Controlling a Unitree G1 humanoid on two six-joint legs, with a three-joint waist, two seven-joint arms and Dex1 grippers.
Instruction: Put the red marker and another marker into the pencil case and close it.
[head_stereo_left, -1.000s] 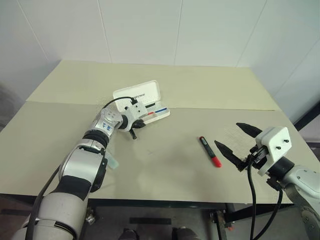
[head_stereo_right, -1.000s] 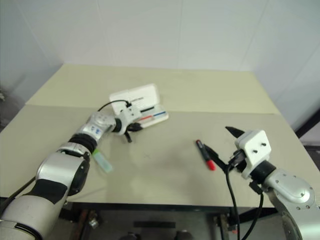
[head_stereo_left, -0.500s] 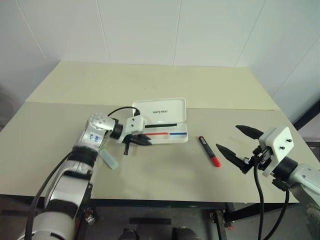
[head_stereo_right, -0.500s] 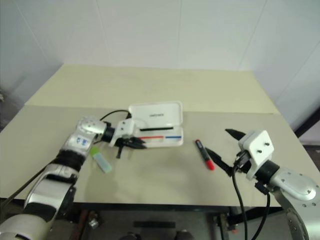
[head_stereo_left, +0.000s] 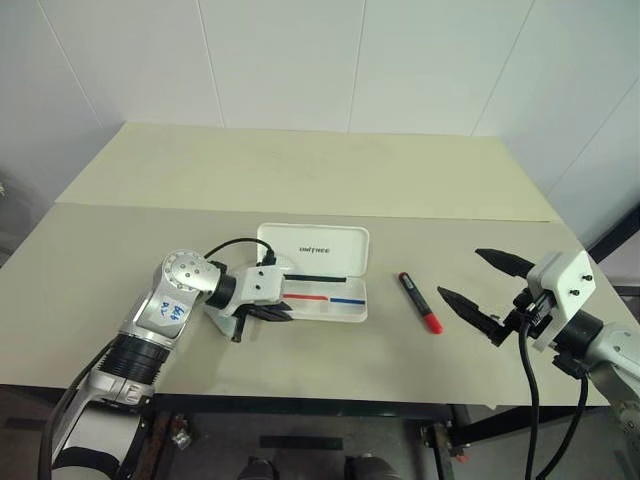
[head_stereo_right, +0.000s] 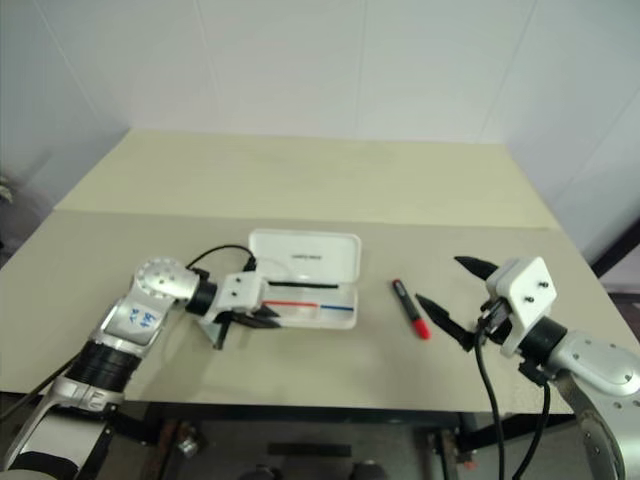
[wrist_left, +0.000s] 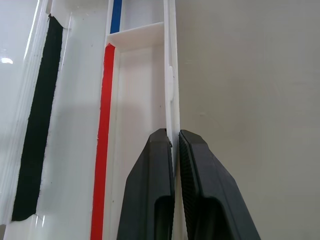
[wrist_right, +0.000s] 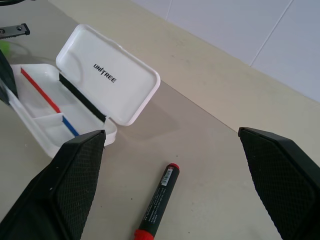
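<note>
The left gripper (head_stereo_left: 283, 312) was pinched closed, angled downward, while the right gripper (head_stereo_left: 478, 285) hung level, fingers spread wide.

The left claw (head_stereo_left: 283, 314) and its wrist cover nearly all of the pale green marker (head_stereo_left: 218, 321); just a sliver shows beside the pencil case (head_stereo_left: 325, 268). In the right wrist view, the red marker (wrist_right: 156, 201) is cut off at its red end.
</note>
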